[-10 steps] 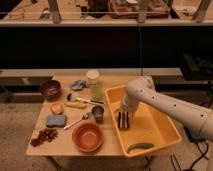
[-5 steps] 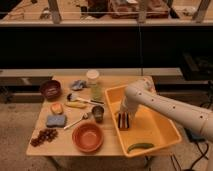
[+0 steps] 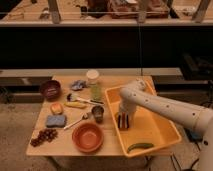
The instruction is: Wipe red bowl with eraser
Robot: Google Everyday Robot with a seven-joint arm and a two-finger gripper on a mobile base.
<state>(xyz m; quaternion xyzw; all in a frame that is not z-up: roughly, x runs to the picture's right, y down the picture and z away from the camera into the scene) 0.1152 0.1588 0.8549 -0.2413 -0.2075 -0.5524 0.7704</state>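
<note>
- The red bowl (image 3: 88, 137) sits upright on the front part of the wooden table (image 3: 64, 146), near the table's front edge. Its smooth inside faces up, and nothing touches it.
- The eraser (image 3: 123, 124) is not in the bowl. It shows as a small dark striped block on the floor of the yellow tray (image 3: 156, 129), right of the bowl and past the tray's left wall.
- The gripper (image 3: 123, 119) points straight down into the tray, directly at the eraser. Its fingers stand apart, but not as wide as they go. Whether they touch the block cannot be told, because the dark fingers and the dark block merge.
- The white arm (image 3: 165, 106) reaches in from the right and bends at a rounded joint above the tray's back edge.
- A curved green vegetable (image 3: 140, 146) lies in the tray's front corner, well apart from the eraser.
- A small dark cup (image 3: 98, 114) stands just behind the red bowl, and a spoon (image 3: 77, 120) lies to the cup's left.
- A blue sponge (image 3: 55, 120) lies left of the spoon, and a cluster of dark grapes (image 3: 43, 136) lies in front of the sponge, near the table's left front corner.
- Farther back are a banana (image 3: 75, 105), a brush (image 3: 83, 99) and a green bottle with a white lid (image 3: 93, 85).
- A smaller maroon bowl (image 3: 50, 89) stands near the back left of the table.
</note>
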